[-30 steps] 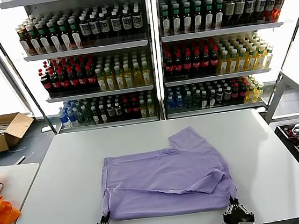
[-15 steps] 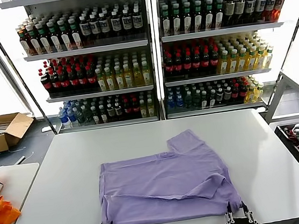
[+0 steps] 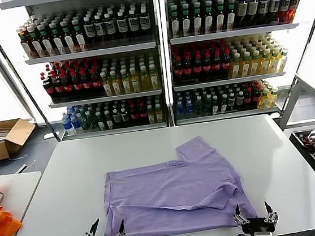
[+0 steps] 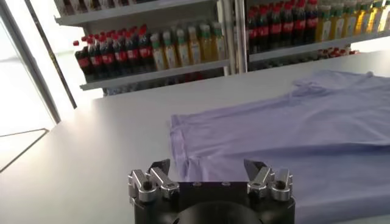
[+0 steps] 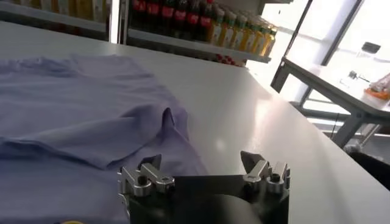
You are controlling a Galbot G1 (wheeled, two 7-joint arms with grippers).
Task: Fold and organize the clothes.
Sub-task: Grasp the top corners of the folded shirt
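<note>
**Q:** What was on your screen when you paused?

**Me:** Biggest thing was the drink shelves [image 3: 162, 55] at the back, then the white table [image 3: 68, 185]. The shirt [image 3: 174, 193] lay folded on the table's near half, one sleeve poking toward the shelves.

**Q:** And the grippers?

**Me:** I had both at the near edge. Left gripper [image 3: 106, 233] sat at the shirt's near left corner, fingers wide apart, gripping nothing. Right gripper [image 3: 252, 213] was at the near right corner, fingers spread too, nothing between them.
</note>
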